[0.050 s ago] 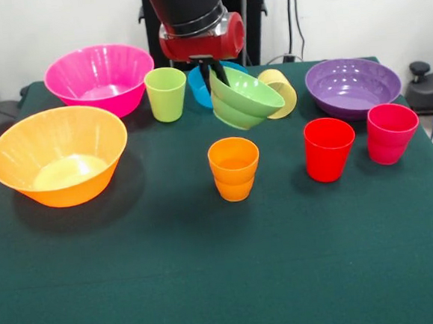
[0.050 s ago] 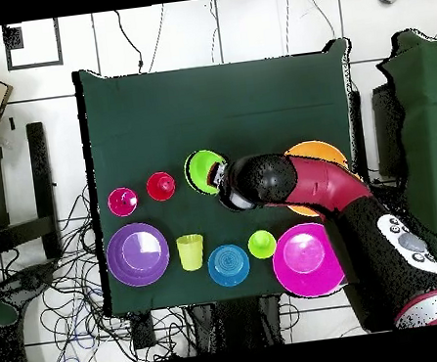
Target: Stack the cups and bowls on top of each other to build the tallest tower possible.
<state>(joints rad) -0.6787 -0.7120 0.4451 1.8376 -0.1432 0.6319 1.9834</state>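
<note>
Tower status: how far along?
Nothing stacked yet. The ribbed orange plastic cup stands bare on the green table. In hand: the tool holds the small light green plastic bowl, tilted, above and behind the cup. Left: seat it, then add the small blue plastic bowl.

light green bowl [image 1: 246, 97] | tilted, lifted | above orange ribbed cup [image 1: 234, 168]
</note>
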